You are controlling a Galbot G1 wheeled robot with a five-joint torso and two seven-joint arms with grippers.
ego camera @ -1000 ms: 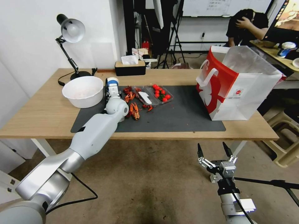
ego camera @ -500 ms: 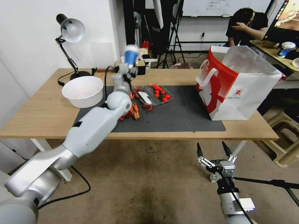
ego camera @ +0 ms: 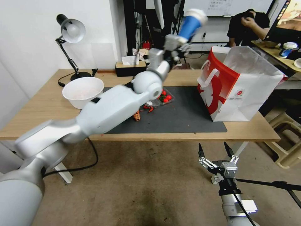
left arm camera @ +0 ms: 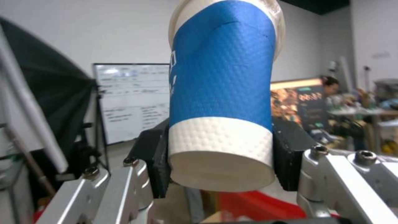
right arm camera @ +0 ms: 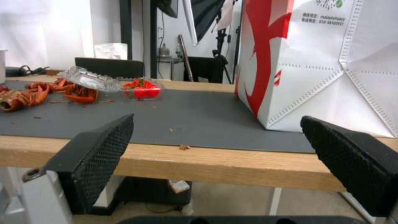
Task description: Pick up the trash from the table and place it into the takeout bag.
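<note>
Blue-and-white paper cup (ego camera: 190, 22) is sitting clamped in the left gripper (ego camera: 177, 44), pads pinching its lower end near the base, cup tilted and sticking up and away from the gripper, high over the bench (ego camera: 50, 113). Takeout bag (ego camera: 241, 84) is standing off to the gripper's right and below it, mouth open upward, well apart from the cup.

Risks, as I'm judging them: grip is low on a tapered, soft paper wall, so the cup could be pivoting or sliding out during a fast swing. Releasing short of the bag mouth would be dropping it on the dark mat (ego camera: 185, 116). Coming in too low could be catching the bag rim or white handle (ego camera: 209, 77) and tipping the bag.

Right gripper (ego camera: 216, 153) is hanging in front of the bench edge, spread wide, holding nothing.
</note>
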